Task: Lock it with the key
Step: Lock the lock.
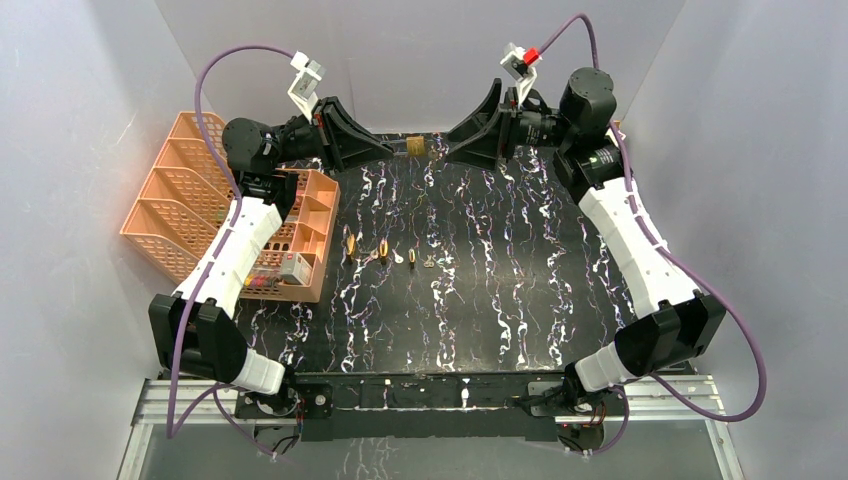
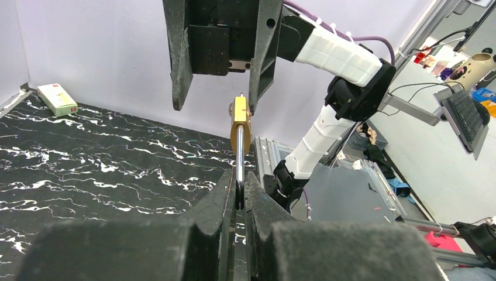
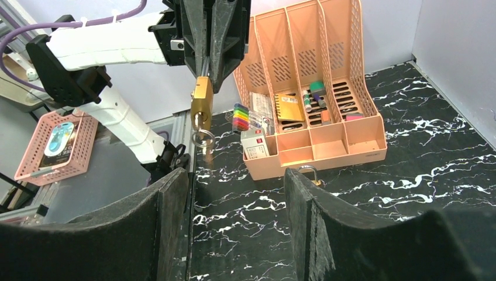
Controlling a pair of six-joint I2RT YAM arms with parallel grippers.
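A brass padlock (image 1: 415, 147) hangs in the air at the far middle of the table. My left gripper (image 1: 393, 150) is shut on its steel shackle (image 2: 240, 170); the brass body (image 2: 240, 130) sticks out beyond the fingertips. In the right wrist view the padlock (image 3: 201, 105) has a key ring (image 3: 205, 139) hanging from its underside. My right gripper (image 1: 455, 152) is open and empty, facing the padlock a short way off. Its fingers (image 2: 178, 70) stand either side of the lock's end without touching. In its own view the right gripper (image 3: 237, 184) gapes wide.
An orange desk organizer (image 1: 230, 200) with stationery stands at the left; it also shows in the right wrist view (image 3: 316, 88). Two small padlocks (image 1: 350, 246) and loose keys (image 1: 412, 258) lie mid-table. Another padlock (image 3: 309, 174) lies by the organizer. A small box (image 2: 57, 98) lies far back.
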